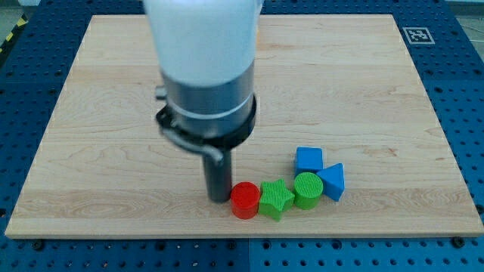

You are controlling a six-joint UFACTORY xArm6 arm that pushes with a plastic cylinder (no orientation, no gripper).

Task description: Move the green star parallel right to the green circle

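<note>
Green star [277, 198] has no clear long axis; wedged touching red cylinder [244, 200] and green circle [308, 189]. My tip [219, 198] just beside the cylinder's left. No jaws visible. Surface [113, 91] edge near below.

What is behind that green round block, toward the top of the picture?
Behind the green circle sits a blue block; its lower edge is covered. A blue triangle lies at the circle's right.

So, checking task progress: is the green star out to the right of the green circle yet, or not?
Not yet. The green star sits on the green circle's left, touching it, wedged against the red cylinder.
</note>
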